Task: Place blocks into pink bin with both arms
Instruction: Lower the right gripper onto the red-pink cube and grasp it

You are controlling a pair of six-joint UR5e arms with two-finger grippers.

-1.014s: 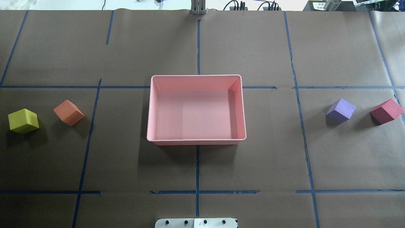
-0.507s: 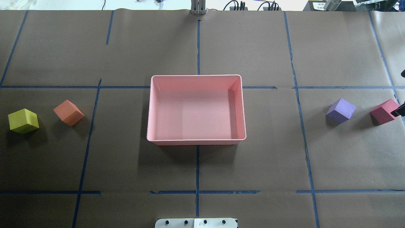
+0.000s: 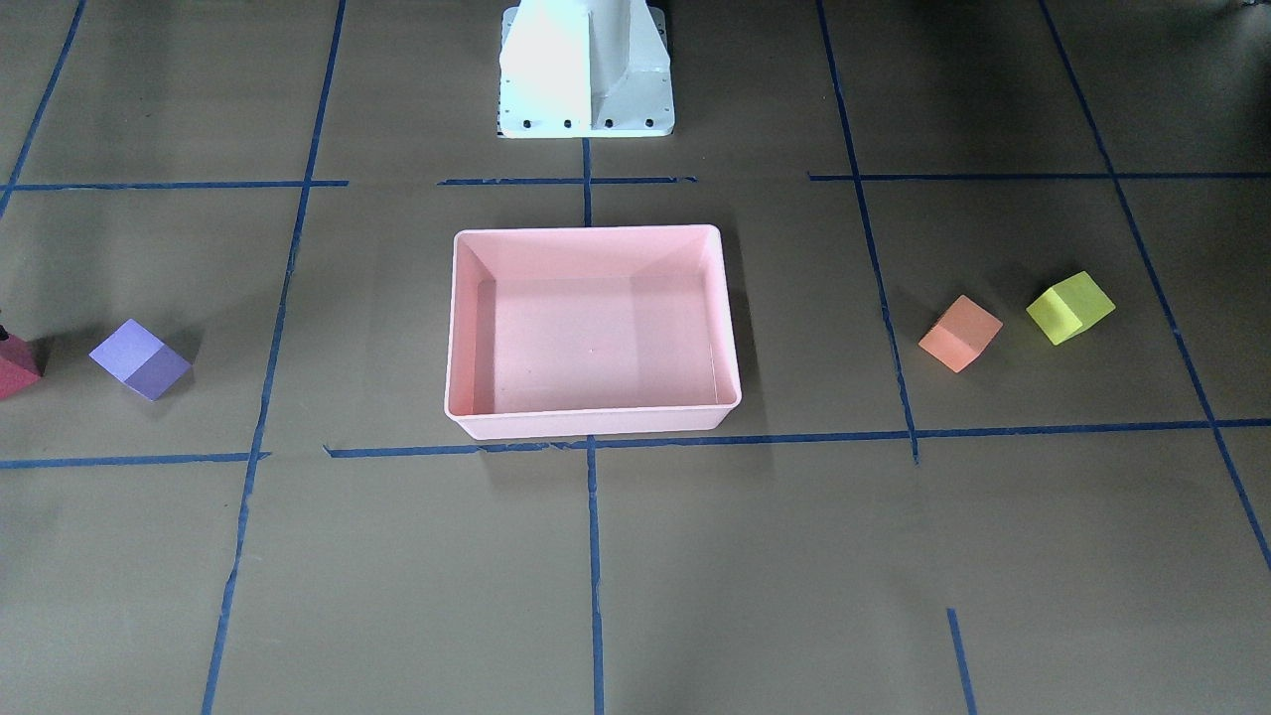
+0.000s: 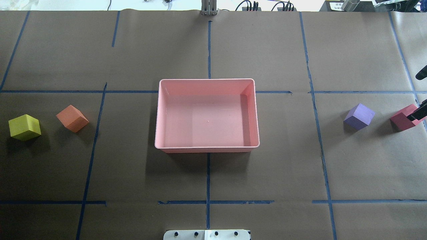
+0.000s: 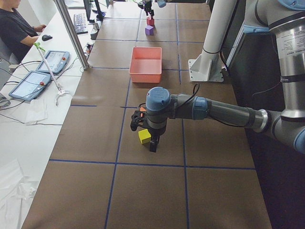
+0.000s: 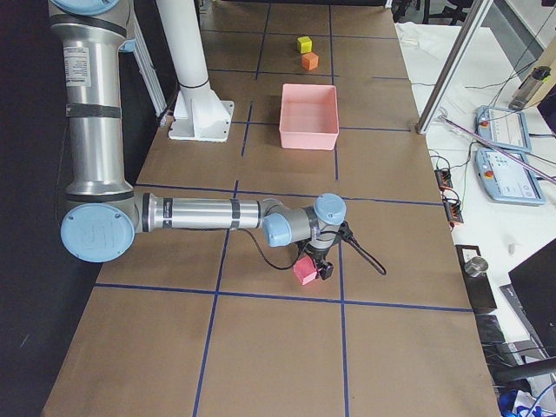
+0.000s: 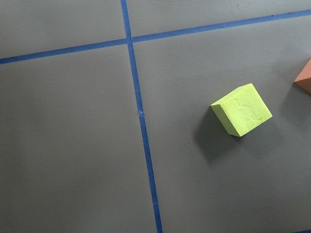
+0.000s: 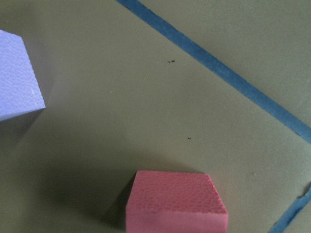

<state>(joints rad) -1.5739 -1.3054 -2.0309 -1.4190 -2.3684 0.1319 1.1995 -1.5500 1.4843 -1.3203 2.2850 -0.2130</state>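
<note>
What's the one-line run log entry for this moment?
bin: empty | right gripper: at red block | left gripper: near yellow block | orange block, purple block: untouched

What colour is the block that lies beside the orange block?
The block is yellow-green; the left wrist view shows it best.

Even overhead light, soft shadows beside the pink bin (image 4: 206,146); right wrist view seems slightly blurred.
</note>
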